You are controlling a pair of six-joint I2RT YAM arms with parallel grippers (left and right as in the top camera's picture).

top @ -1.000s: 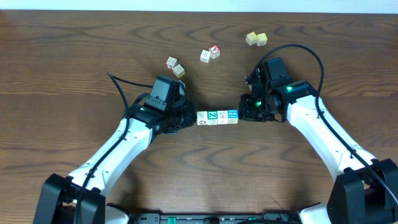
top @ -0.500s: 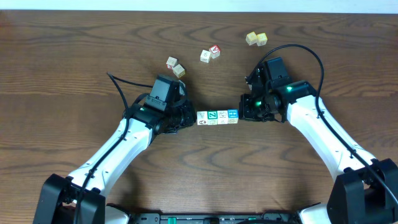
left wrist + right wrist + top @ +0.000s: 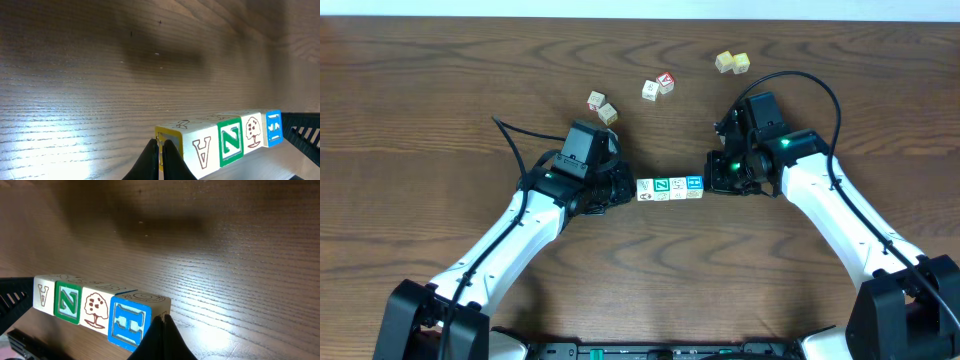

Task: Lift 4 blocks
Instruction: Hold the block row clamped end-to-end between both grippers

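The left gripper (image 3: pixel 161 152) has its fingers clenched together on nothing, tips pressed against the A end of the row of four blocks (image 3: pixel 225 142). The right gripper (image 3: pixel 161 327), likewise clenched and empty, touches the blue end. The row spans tip to tip, blocks touching. It is held clear of the table (image 3: pixel 440 100). Beyond the fingertips, well apart, lie a red-lettered cube (image 3: pixel 665 81) and two yellowish cubes (image 3: pixel 731 62).
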